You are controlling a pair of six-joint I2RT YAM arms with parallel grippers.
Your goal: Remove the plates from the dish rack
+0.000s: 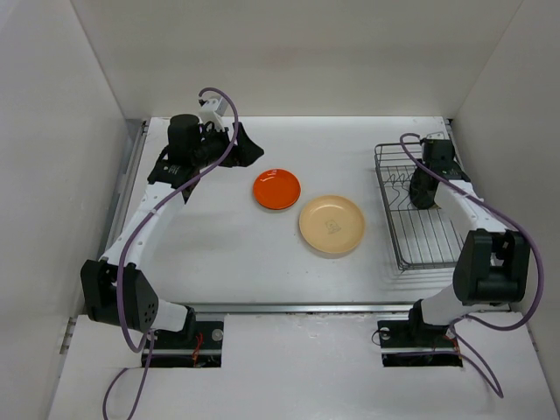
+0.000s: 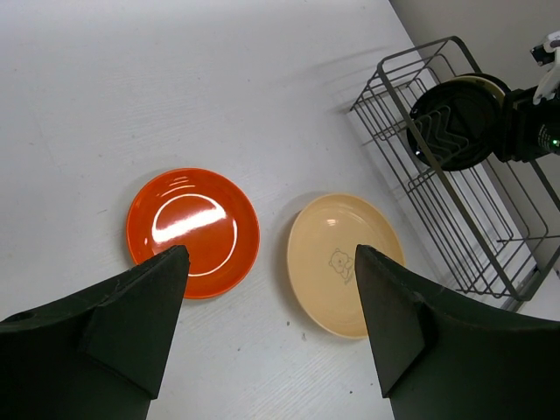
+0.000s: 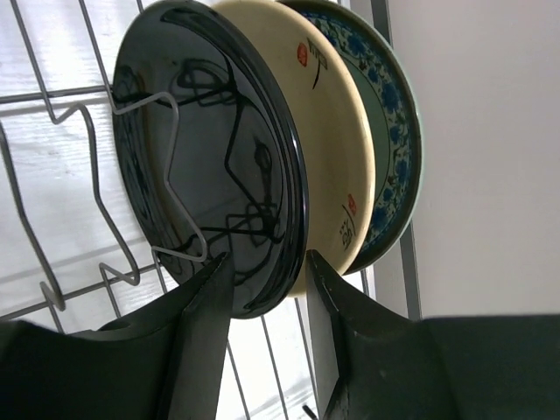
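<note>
The orange-red plate (image 1: 276,189) and the larger tan-yellow plate (image 1: 332,225) lie flat on the table; both also show in the left wrist view, orange-red (image 2: 193,232) and tan-yellow (image 2: 346,262). The wire dish rack (image 1: 424,238) stands at the right. Three plates stand upright in it: a glossy dark plate (image 3: 210,157), a cream plate (image 3: 337,131) and a blue-patterned plate (image 3: 394,131). My right gripper (image 3: 267,262) is closing, its fingers either side of the dark plate's lower rim. My left gripper (image 2: 269,252) is open and empty, raised above the table near the two flat plates.
White walls close in the table at the left, back and right. The rack (image 2: 455,219) sits close to the right wall, with its wire prongs (image 3: 52,94) beside the dark plate. The right arm (image 1: 472,210) reaches over the rack.
</note>
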